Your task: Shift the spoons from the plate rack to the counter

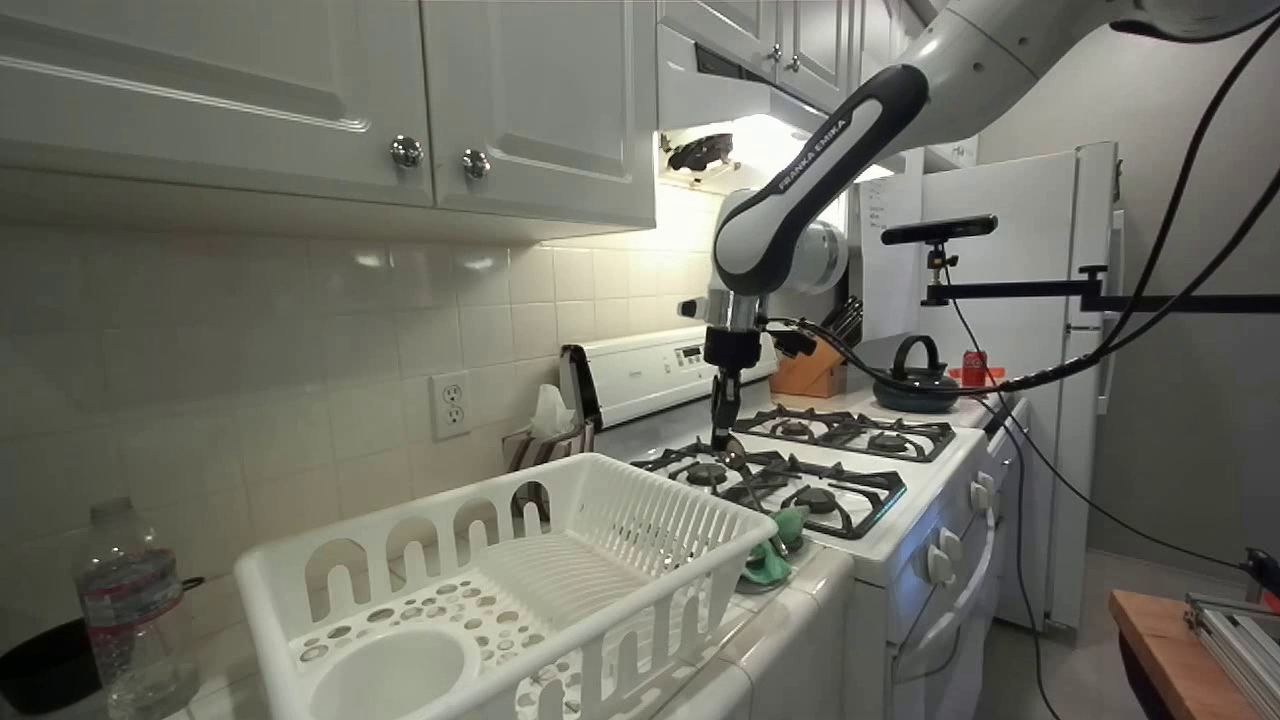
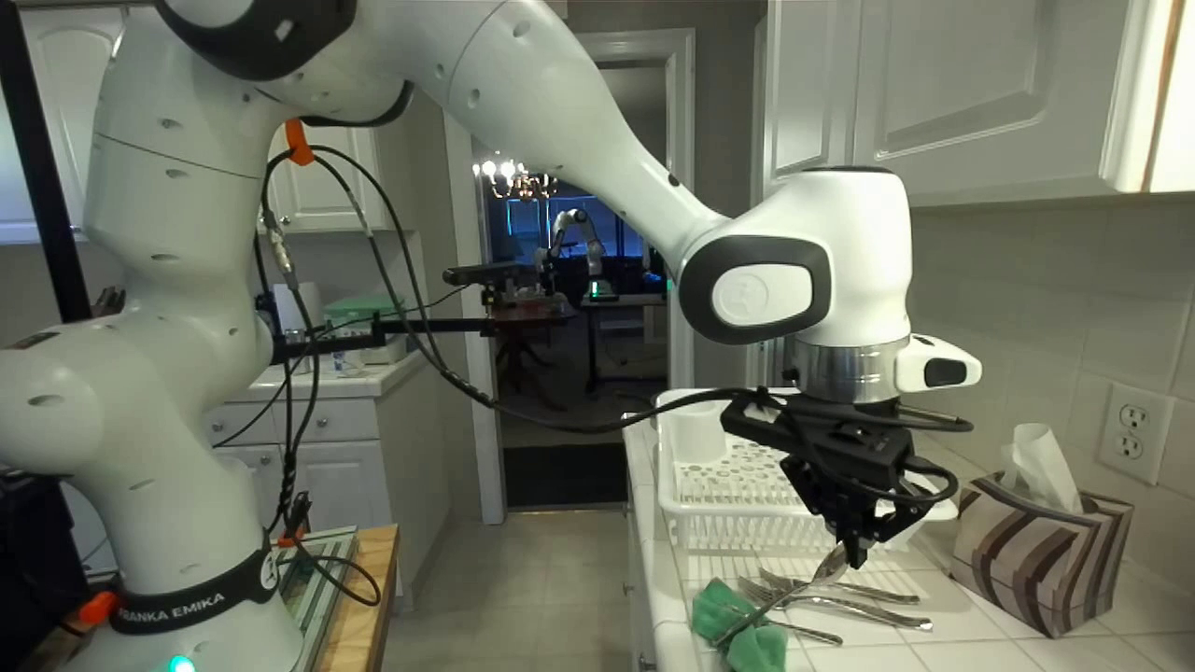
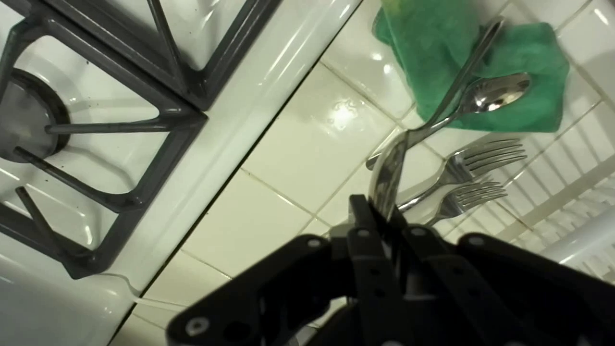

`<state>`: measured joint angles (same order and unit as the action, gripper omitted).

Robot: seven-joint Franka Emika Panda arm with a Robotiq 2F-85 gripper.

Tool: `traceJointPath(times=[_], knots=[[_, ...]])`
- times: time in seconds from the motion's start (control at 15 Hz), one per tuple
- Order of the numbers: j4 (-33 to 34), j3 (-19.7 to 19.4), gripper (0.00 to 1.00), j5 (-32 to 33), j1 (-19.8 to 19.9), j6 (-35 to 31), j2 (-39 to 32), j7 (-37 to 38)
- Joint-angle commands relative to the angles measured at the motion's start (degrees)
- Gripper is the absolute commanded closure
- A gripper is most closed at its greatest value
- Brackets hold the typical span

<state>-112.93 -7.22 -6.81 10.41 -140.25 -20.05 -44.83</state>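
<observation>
Spoon no. 1 [image 3: 390,166] hangs aslant over the counter [image 3: 312,144], bowl up in the gripper [image 3: 380,211], handle running down twd the green cloth [image 3: 427,57]; can't tell if its end touches. Jaws are pinched on that bowl, nothing else btwn them afaik. Spoon no. 2 [image 3: 499,94] lies on the counter w/ its bowl on the cloth. Both are outside the plate rack [image 1: 540,570], which stands close by.

Both look like polished metal, so prob. light, stiff & hard to break, but slick. Bowl's rounded, so there's prob. v. little flat to bear on, & w/ all that handle hanging off one side I'd expect it to swivel if bumped. Best hold imo = the handle, just along from the neck, where it's slim & wt. prob. balances. Same spot for no. 2; counter underneath looks hard, so go in gently, & the cloth's soft, may bunch if pushed. Forks [image 3: 457,169] lie just beside on the rack side, so a sloppy grab cd hook a tine. For no. 1: lower it till the handle's resting, then ease off, b/c a drop will prob. clatter & skid.
</observation>
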Motion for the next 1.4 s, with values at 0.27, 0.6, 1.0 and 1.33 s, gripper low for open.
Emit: traceJointPath(times=[0.27,0.6,1.0,1.33], knots=[[4.17,0.97,0.98,2.88,1.76,0.13,-4.33,6.26],[6.11,2.32,0.98,0.55,3.97,-0.27,-6.68,7.03],[8.89,4.84,0.77,-1.57,5.24,-1.14,-9.90,10.49],[11.28,6.99,0.60,-3.61,6.43,-1.80,-13.13,14.66]])
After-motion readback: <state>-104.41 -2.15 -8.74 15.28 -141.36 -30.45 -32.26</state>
